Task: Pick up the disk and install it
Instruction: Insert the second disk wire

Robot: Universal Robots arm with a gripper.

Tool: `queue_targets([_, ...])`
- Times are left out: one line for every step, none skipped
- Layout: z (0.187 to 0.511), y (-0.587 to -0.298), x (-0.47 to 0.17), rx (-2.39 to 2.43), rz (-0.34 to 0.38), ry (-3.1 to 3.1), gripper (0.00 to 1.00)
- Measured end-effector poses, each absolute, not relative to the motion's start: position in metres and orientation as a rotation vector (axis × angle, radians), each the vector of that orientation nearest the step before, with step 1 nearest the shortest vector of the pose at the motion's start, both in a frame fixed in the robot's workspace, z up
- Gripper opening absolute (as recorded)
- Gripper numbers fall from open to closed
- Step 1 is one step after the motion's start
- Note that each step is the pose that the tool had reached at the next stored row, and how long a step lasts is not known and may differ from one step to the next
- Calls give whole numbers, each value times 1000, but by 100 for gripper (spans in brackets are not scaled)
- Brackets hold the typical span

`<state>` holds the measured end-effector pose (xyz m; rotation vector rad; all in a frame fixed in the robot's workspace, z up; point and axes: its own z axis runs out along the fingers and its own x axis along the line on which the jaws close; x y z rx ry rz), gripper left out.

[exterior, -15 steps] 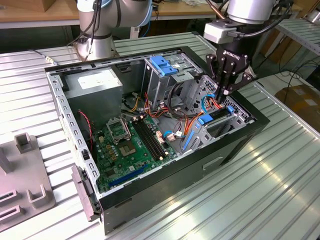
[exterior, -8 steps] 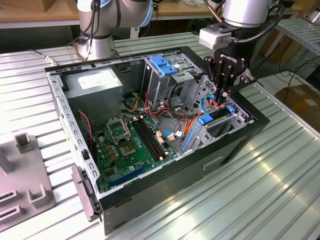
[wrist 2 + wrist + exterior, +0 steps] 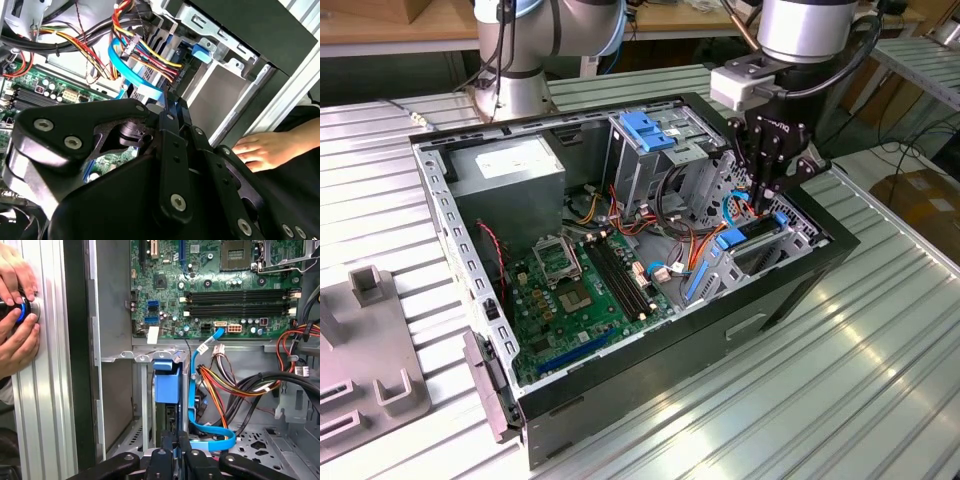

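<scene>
We see the gripper [image 3: 767,203] lowered inside the open computer case [image 3: 800,290], at the drive bay by the case's wall on the exterior view's right. Its jaws stand nearly closed, pinching the edge of the disk [image 3: 167,385], which sits upright in the narrow bay slot, blue carrier frame uppermost. Room is tight: a blue data cable [image 3: 200,390] and bundled power wires [image 3: 235,385] crowd one side, the metal wall the other. A person's hands [image 3: 17,320] rest on the table rail outside the case.

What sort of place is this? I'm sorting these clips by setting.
Probably a robotics lab or test workshop: an open computer case lies on a ribbed metal bench, a robot arm's gripper reaches inside, and wooden workbenches stand behind.
</scene>
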<state>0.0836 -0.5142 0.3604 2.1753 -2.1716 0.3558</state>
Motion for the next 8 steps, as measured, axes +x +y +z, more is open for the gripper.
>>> queue_targets([360, -515, 83, 2180, 353, -2178, 16])
queue_targets([360, -515, 81, 2185, 353, -2185, 16])
queue_targets([360, -516, 79, 2187, 355, -2189, 16])
queue_targets([360, -516, 78, 2189, 357, -2192, 16])
queue_targets([359, -517, 77, 2190, 358, -2193, 16])
queue_targets([358, -518, 77, 2192, 360, -2195, 16])
queue_targets([358, -519, 77, 2192, 360, -2195, 16])
queue_targets([358, -520, 77, 2192, 360, -2196, 16])
